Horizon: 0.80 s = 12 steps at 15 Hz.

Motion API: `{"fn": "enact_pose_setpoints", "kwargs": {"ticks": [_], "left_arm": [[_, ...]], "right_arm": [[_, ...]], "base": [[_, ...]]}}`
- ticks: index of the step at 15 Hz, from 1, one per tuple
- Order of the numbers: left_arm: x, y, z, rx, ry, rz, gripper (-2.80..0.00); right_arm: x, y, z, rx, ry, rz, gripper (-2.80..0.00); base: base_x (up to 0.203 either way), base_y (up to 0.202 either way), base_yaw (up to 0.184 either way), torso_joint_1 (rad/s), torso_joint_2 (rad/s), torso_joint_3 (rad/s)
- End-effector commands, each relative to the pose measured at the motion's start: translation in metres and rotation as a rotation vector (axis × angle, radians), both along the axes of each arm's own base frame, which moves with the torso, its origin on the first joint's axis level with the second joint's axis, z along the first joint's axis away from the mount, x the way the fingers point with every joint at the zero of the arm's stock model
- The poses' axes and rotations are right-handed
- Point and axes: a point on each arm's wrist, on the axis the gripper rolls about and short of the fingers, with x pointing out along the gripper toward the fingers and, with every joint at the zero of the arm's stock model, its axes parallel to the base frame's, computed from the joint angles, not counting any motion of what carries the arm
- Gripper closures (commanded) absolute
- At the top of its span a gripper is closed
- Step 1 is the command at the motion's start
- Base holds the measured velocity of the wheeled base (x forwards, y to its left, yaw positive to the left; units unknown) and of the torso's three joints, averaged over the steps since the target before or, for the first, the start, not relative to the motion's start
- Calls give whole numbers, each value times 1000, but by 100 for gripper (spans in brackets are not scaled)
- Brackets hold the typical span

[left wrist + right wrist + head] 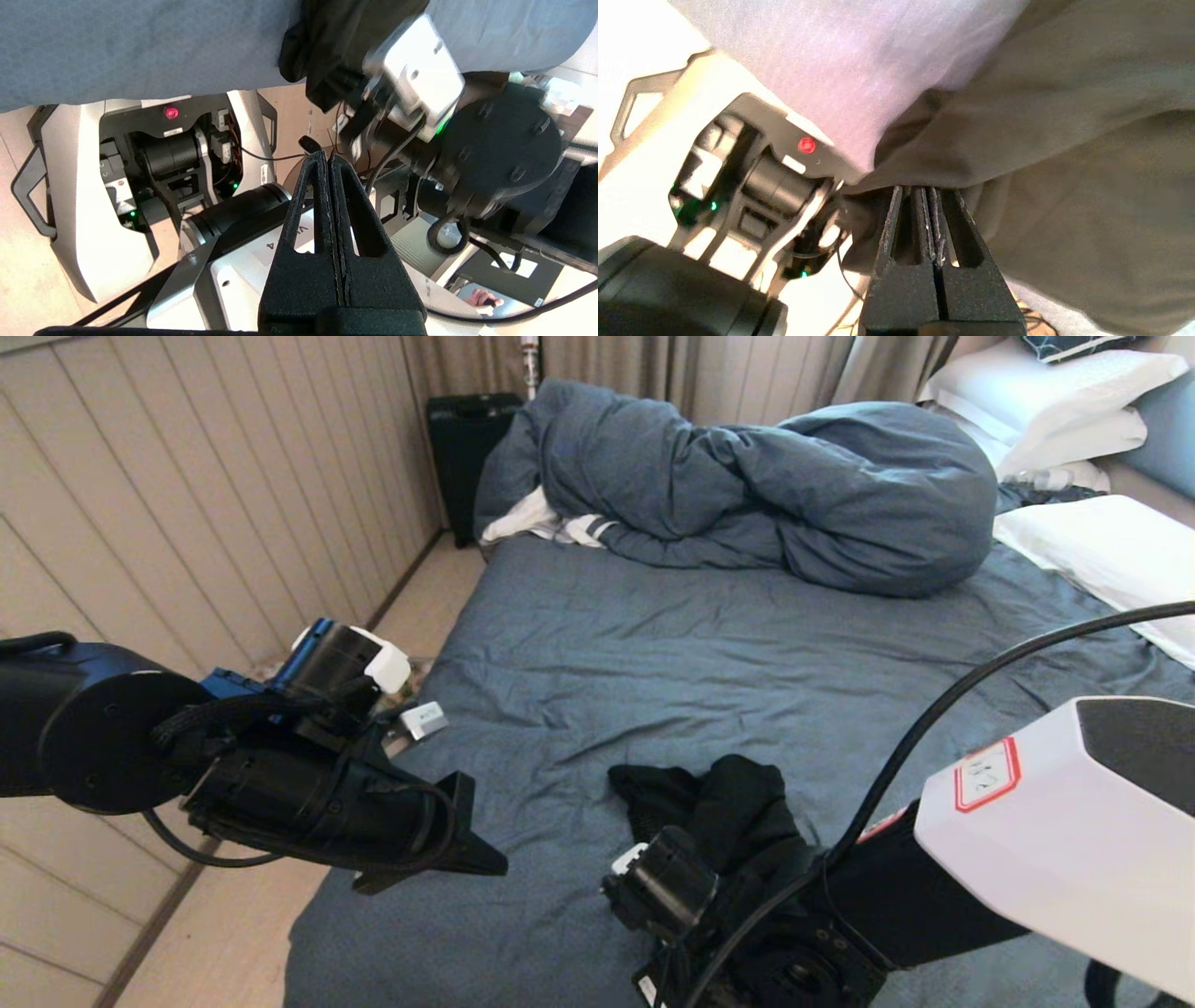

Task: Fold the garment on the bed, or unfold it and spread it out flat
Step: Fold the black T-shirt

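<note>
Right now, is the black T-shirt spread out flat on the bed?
No, the black T-shirt lies bunched in a heap on the bed's blue-grey sheet, near the right arm.

A wall of pale vertical panelling (pixel 233 523) is seen running along the left side, met at its foot by a light wood-look floor (pixel 411 607). Beige curtains (pixel 653 373) are hung across the far end, and a black case (pixel 467 457) is stood upright in the corner beneath them. The room is lit softly and evenly.
</note>
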Motion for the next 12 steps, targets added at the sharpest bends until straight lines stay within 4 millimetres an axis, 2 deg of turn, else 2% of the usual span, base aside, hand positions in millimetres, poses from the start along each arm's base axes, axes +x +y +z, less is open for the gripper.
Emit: {"fn": "enact_pose_setpoints", "kwargs": {"ticks": [1,4,8,12], "left_arm": [[-1,0,0,-2,4,0,0],[-1,0,0,-2,4,0,0],[-1,0,0,-2,4,0,0],[-2,-1,0,0,7,-4,0]], "right_arm": [[1,1,8,22,-18,-2,0],[4,2,12,34,-33,-10,0],[15,-17,30,59,-72,-75,0],[18,-29,38,69,-84,-102,0]], "base": [[0,0,0,0,0,0],[0,0,0,0,0,0],[0,0,0,0,0,0],[0,0,0,0,0,0]]}}
